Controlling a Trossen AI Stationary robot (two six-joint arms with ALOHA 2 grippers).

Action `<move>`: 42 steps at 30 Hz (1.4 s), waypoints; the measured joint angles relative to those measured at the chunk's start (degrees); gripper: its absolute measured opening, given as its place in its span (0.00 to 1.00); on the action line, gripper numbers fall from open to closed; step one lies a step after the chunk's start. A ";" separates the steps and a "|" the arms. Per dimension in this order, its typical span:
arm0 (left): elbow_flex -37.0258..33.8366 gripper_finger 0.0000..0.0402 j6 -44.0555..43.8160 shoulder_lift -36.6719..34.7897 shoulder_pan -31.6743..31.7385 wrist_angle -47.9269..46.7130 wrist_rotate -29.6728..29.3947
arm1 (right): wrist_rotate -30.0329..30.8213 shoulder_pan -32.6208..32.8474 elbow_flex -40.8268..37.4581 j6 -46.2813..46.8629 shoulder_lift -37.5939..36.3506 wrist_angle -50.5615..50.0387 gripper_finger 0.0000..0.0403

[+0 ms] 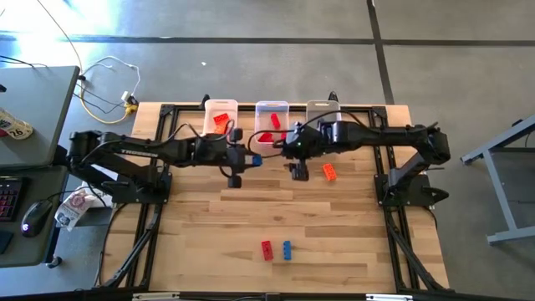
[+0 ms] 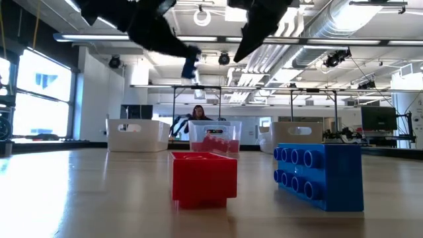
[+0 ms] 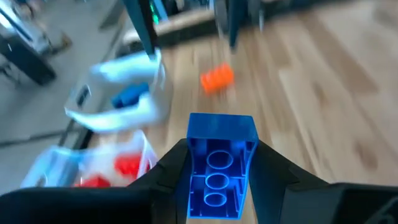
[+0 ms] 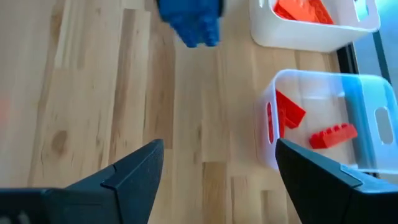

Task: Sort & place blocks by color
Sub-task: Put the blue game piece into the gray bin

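My left gripper (image 1: 251, 160) is shut on a blue block (image 3: 217, 165) and holds it above the table, just in front of the middle bin. My right gripper (image 4: 214, 168) stands open with nothing between its fingers, right of the held block (image 4: 189, 22). Three translucent white bins stand along the far edge. The left bin (image 1: 221, 117) holds orange blocks, the middle bin (image 1: 272, 124) red ones, and the right bin (image 3: 124, 93) a blue one. An orange block (image 1: 329, 172) lies flat on the table. A red block (image 1: 267, 249) and a blue block (image 1: 287, 249) lie near the front edge. My left gripper pinches the blue block by its two long sides (image 3: 194, 180) between its two fingers. The fingers come from the table's left, slanting a little downward, and lie along the block. Its far end sticks out past the fingertips, its hollow underside faces the wrist camera, and it hangs clear of the table.
The two arms reach in from left and right and nearly meet at the table's middle, in front of the bins. Bare wood lies between them and the two front blocks. A person (image 2: 197, 114) sits in the room beyond the table.
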 joint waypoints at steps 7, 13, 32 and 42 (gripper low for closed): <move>0.02 0.24 -0.35 -0.28 -0.14 8.12 3.29 | 0.25 1.43 0.00 -2.38 0.02 4.93 0.73; 0.02 0.24 -0.35 -0.23 -1.67 12.73 3.30 | 0.06 1.41 0.00 -5.49 0.04 10.58 0.73; 0.02 0.24 0.09 -0.24 -3.43 21.19 -1.64 | -7.61 1.41 0.00 -13.70 0.07 20.31 0.63; 0.02 0.27 -0.01 0.07 -3.30 22.78 -1.98 | -6.77 1.33 0.00 -13.02 0.07 20.00 0.28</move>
